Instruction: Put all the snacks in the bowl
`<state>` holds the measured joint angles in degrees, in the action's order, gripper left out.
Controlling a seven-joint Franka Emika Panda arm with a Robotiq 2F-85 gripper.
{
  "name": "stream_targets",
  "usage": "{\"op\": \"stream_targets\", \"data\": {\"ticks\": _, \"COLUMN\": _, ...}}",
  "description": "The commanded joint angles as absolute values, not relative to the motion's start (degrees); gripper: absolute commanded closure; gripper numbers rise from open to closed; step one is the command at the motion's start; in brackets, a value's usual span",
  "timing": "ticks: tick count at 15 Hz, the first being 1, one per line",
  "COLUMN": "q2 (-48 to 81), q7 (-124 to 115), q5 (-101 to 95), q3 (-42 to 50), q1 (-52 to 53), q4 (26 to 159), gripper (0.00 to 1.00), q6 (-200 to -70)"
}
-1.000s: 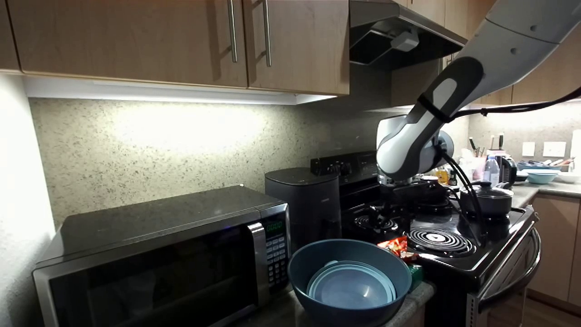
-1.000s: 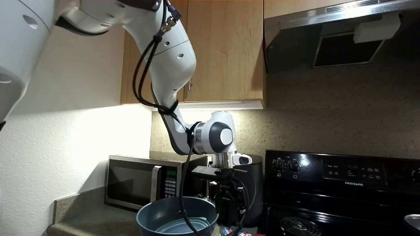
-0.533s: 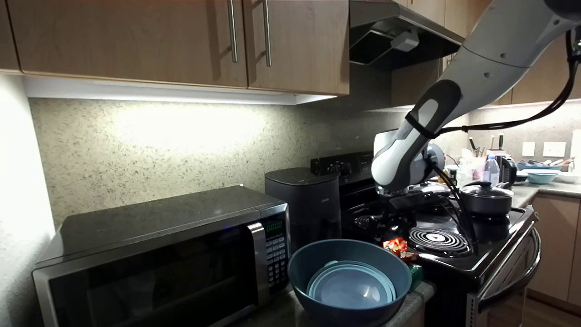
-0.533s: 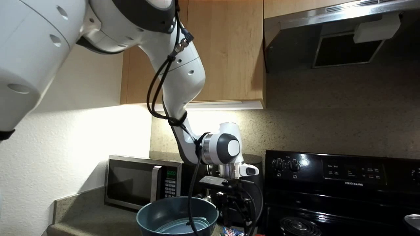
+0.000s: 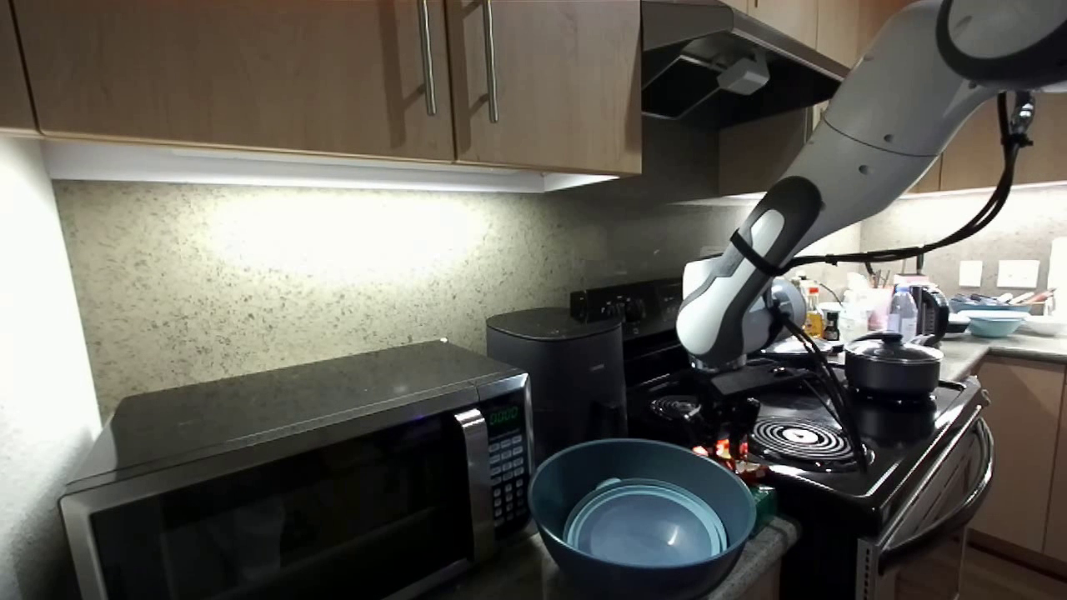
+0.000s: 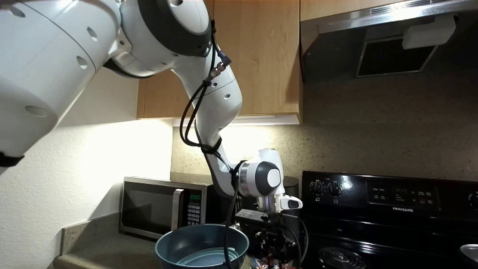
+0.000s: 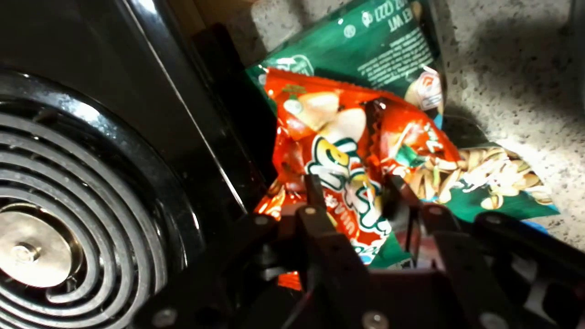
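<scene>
Dark fingers of my gripper [image 7: 354, 180] straddle an orange-red snack packet [image 7: 315, 119]. The packet is crinkled, with part of it between the fingertips and orange foil showing on both sides of them. Whether the fingers grip it, I cannot tell. Under and behind it lie a green snack packet [image 7: 343, 50] with white print and another green one picturing pistachios [image 7: 498, 180]. In an exterior view the large blue bowl [image 5: 567, 496] stands directly in front of the packets, and the gripper [image 5: 727, 442] is low behind its rim. The same bowl [image 6: 168, 246] shows left of the gripper elsewhere.
A black stove with a coil burner [image 7: 132, 219] borders the packets. A lidded dark pot [image 5: 894, 371] sits further along it. A microwave [image 5: 292, 492] and a tall dark appliance [image 5: 554, 383] stand near the bowl. The range hood [image 5: 742, 50] hangs above.
The arm has come down over the last second, bringing the gripper onto the orange-red packet. Its fingers have drawn closer together. The bowl has stayed where it was.
</scene>
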<state>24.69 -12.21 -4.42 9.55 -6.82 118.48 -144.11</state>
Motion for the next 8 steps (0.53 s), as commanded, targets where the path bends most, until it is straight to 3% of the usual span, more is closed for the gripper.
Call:
{"op": "stream_targets", "data": {"ticks": 1, "q2": 26.52, "q7": -10.13, "q5": -1.99, "q3": 9.44, "q1": -8.11, "q4": 116.49, "gripper": 0.89, "q6": -141.67}}
{"op": "stream_targets", "data": {"ticks": 5, "q2": 26.62, "q7": -10.66, "q5": -1.25, "q3": 9.62, "q1": -7.92, "q4": 115.58, "gripper": 0.95, "q6": -140.52}}
{"op": "stream_targets", "data": {"ticks": 8, "q2": 24.6, "q7": -12.03, "q5": -2.22, "q3": 10.01, "q1": -6.79, "q4": 116.31, "gripper": 0.91, "q6": -140.95}}
